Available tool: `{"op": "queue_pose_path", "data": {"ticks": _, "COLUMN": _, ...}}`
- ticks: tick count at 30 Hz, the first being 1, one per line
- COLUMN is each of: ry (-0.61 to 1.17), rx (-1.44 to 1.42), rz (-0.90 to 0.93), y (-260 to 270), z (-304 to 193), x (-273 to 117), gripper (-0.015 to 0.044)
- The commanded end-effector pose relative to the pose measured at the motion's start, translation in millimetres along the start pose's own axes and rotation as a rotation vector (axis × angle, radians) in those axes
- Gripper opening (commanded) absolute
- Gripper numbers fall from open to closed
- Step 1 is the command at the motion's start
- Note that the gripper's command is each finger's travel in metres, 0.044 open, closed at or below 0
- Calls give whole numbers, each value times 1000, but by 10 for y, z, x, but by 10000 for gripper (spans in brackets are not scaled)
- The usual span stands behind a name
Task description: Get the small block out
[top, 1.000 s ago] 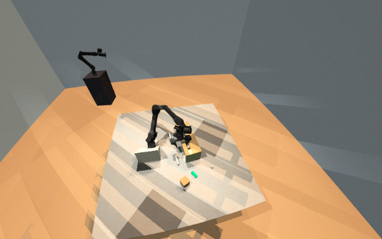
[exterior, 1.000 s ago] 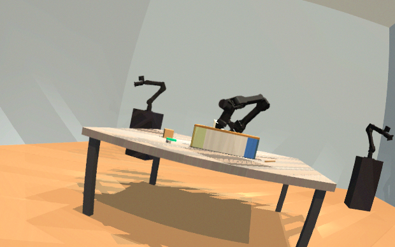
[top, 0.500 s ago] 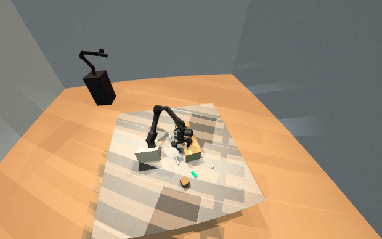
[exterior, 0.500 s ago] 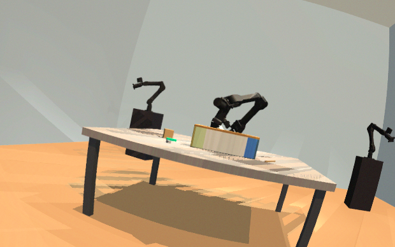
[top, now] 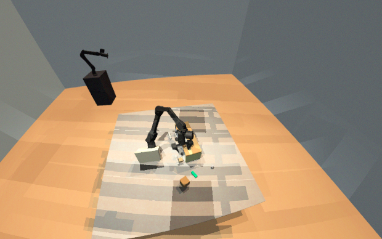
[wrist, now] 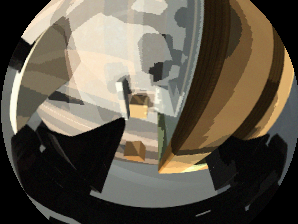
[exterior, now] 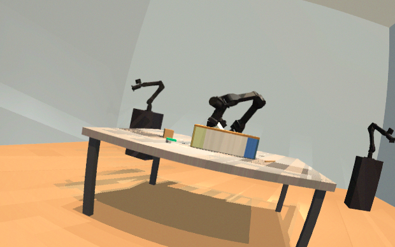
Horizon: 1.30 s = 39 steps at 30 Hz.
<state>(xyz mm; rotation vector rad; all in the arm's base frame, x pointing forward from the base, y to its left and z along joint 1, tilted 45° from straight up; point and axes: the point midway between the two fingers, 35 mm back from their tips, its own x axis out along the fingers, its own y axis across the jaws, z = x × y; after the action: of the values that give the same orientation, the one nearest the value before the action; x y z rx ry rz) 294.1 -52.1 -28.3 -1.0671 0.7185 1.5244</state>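
The box (top: 194, 149) (exterior: 224, 143) (wrist: 220, 100) stands upright, with an orange top, a green end and, in the exterior view, a blue part at its other end. A small tan block (top: 180, 159) (wrist: 139, 109) appears to be on the table, outside the clear front near the green end, with thin white pieces close beside it. It is hidden in the exterior view. My gripper (top: 182, 147) (exterior: 216, 123) (wrist: 161, 123) is open and empty. It points down at the box's front side, over the front top edge, toward the tan block. The shelf's inside is not readable.
A larger orange cube (top: 185, 181) (exterior: 168, 133) (wrist: 135, 150) and a green piece (top: 194, 174) (exterior: 171, 139) lie beyond the green end. A tiny grey item (top: 212, 167) lies nearby. An orange stick (exterior: 270, 161) lies past the blue end. A pale panel stands beside the arm's base.
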Motion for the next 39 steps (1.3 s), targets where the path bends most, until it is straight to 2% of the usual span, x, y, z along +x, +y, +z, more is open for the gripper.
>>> {"op": "queue_pose_path", "data": {"ticks": 1, "ry": 5, "rx": -3, "rz": -2, "y": -16, "z": -66, "x": -118, "gripper": 400}}
{"op": "queue_pose_path", "data": {"ticks": 6, "ry": 2, "rx": 2, "rz": 1, "y": 5, "z": -200, "x": -566, "gripper": 400}}
{"op": "queue_pose_path", "data": {"ticks": 13, "ry": 1, "rx": 9, "rz": -3, "y": 3, "z": -201, "x": -546, "gripper": 400}}
{"op": "queue_pose_path", "data": {"ticks": 15, "ry": -5, "rx": 80, "rz": -7, "y": 11, "z": -210, "x": -545, "gripper": 348}}
{"op": "queue_pose_path", "data": {"ticks": 18, "ry": -34, "rx": 385, "rz": -19, "y": 42, "z": -246, "x": -541, "gripper": 285}}
{"op": "queue_pose_path", "data": {"ticks": 32, "ry": -231, "rx": 1890, "rz": 53, "y": 200, "z": -414, "x": -521, "gripper": 285}}
{"op": "queue_pose_path", "data": {"ticks": 39, "ry": -301, "rx": 2316, "rz": 130, "y": 249, "z": -465, "x": -519, "gripper": 285}}
